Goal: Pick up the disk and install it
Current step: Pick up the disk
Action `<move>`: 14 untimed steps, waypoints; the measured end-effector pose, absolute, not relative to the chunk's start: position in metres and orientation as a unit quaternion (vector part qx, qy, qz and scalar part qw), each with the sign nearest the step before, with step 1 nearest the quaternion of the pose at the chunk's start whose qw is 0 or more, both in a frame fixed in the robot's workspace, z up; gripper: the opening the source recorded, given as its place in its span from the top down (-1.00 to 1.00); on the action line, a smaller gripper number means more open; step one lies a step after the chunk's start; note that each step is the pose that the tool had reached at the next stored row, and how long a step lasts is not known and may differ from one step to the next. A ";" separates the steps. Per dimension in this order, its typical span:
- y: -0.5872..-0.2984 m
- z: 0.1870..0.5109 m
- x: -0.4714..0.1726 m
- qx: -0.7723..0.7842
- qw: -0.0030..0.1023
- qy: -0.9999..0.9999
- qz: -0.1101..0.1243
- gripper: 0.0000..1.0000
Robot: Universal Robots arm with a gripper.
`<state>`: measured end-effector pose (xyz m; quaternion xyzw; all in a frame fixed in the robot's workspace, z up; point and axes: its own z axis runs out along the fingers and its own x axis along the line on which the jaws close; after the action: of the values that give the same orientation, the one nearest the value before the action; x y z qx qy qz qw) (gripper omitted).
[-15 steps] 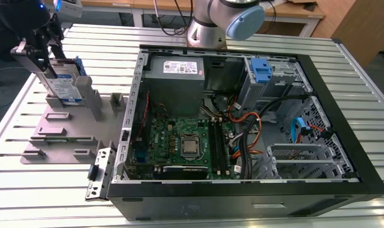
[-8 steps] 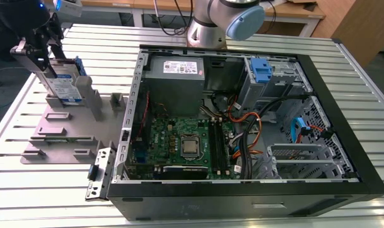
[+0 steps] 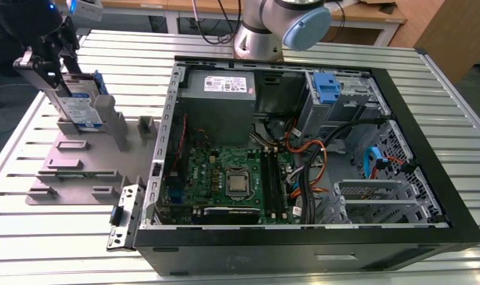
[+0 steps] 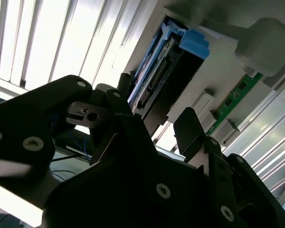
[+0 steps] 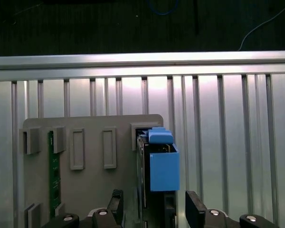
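Silver metal with blue rails, the disk stands on edge in a slot of the grey fixture plate, to the exterior view's left of the open computer case and well apart from it. The gripper hangs just above the disk. In the first wrist view its two fingers are spread with the disk straight ahead between them (a gap shows on either side, so nothing is clamped). The blue end tab faces up toward the gripper, so the long axis is probably upright, with the flat faces turned toward the fingers.
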<state>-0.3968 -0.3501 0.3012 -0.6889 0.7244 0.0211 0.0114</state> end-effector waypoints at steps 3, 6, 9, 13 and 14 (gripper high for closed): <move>-0.350 0.301 -0.397 -0.689 0.011 0.724 0.021 -0.14; -0.350 0.301 -0.397 -0.689 0.011 0.724 0.021 0.11; -0.350 0.301 -0.397 -0.689 0.011 0.724 0.021 0.11; -0.350 0.301 -0.396 -0.689 0.011 0.724 0.021 0.11; -0.350 0.301 -0.396 -0.689 0.011 0.724 0.021 0.11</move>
<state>-0.3957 -0.3501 0.3013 -0.6889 0.7245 0.0211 0.0113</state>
